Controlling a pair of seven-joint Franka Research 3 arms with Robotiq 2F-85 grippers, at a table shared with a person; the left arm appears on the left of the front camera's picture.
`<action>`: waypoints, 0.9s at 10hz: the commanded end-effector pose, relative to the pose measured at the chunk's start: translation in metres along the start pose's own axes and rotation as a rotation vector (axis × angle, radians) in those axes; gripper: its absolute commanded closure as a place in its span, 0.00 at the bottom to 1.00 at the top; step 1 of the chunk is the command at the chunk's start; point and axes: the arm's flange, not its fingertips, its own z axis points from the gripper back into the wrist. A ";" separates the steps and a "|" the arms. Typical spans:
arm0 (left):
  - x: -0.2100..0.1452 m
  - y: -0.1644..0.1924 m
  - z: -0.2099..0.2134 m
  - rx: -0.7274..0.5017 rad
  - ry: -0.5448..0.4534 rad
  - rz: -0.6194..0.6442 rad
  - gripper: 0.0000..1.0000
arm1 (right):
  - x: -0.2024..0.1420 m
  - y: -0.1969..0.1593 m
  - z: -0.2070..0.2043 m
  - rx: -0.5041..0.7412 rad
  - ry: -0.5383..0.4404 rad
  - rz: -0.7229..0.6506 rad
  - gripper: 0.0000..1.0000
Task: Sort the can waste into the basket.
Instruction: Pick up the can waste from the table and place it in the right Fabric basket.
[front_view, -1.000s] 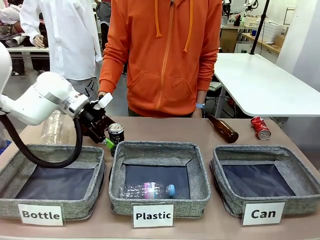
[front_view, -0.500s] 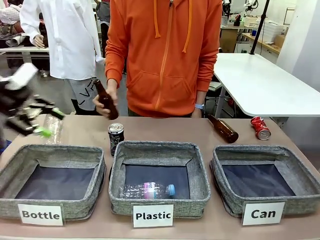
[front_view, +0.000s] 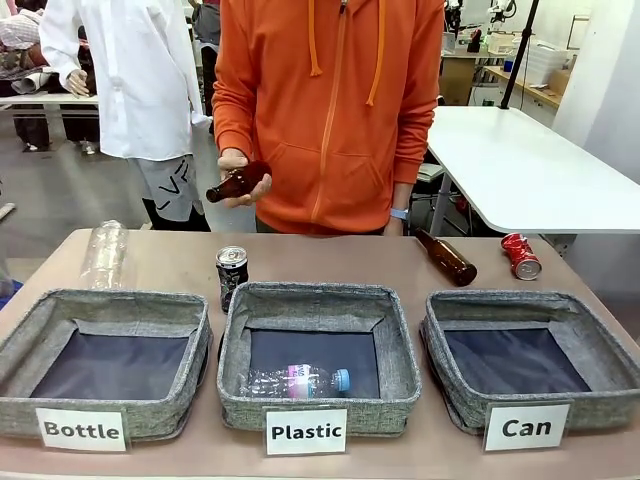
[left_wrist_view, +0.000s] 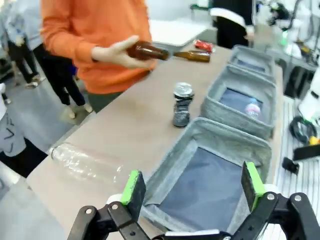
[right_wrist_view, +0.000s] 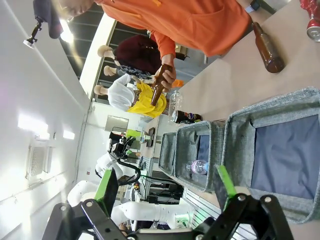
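Note:
A black can (front_view: 232, 272) with a silver top stands on the table behind the gap between the left and middle baskets. The crushed red can (front_view: 521, 256) lies at the far right of the table. Nearest the right front is the grey basket (front_view: 520, 300) signed "Can", with nothing in it. My left gripper (left_wrist_view: 193, 184) hangs open off to the left of the near left basket, well short of the black can (left_wrist_view: 182, 104). Off the table's right end, my right gripper (right_wrist_view: 166, 185) is open beyond the Can basket (right_wrist_view: 235, 145); the red can (right_wrist_view: 312, 22) lies far off.
A person in an orange hoodie holds a brown bottle (front_view: 238, 182) level at the chest. Another brown bottle (front_view: 447, 258) lies beside the red can. A clear plastic bottle (front_view: 105, 255) lies far left. The "Plastic" basket (front_view: 320, 295) holds a bottle; the "Bottle" basket (front_view: 110, 305) holds nothing.
My left arm has pulled back leftward out of the front view. The person has lifted the brown bottle from beside the black can and turned it level at the chest.

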 end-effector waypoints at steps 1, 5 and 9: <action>0.005 0.018 -0.015 0.005 -0.065 0.056 0.00 | 0.003 0.001 -0.001 0.026 -0.018 0.026 0.00; 0.021 0.033 -0.042 -0.003 0.003 0.019 0.00 | 0.003 0.001 -0.001 0.026 -0.018 0.026 0.00; 0.001 0.041 0.028 0.089 0.009 -0.011 0.00 | 0.003 0.001 -0.001 0.026 -0.018 0.026 0.00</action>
